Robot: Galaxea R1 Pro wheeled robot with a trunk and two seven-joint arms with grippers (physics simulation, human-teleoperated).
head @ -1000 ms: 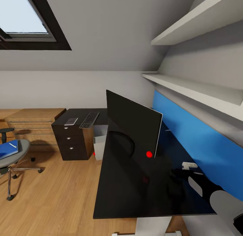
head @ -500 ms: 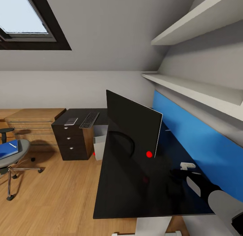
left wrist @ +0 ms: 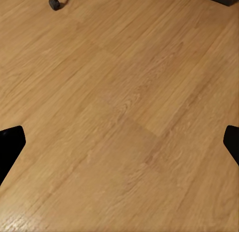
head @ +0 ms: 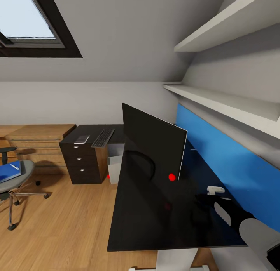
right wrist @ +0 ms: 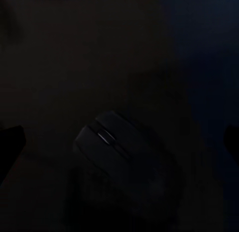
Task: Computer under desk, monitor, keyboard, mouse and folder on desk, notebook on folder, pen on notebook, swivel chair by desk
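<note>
One mouse (right wrist: 112,147) seen under spread right pincer (right wrist: 119,140), long axis 10-to-4 o'clock; nothing grasped.

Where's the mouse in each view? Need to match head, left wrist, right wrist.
Head view: too dark to pick out; likely on the desk under the right gripper.
Left wrist view: wooden floor and a castor, away from the desk.
Right wrist view: mouse lower centre, between the open jaws.
Shared landmark: the glossy black desk top, in head and right wrist views.
</note>
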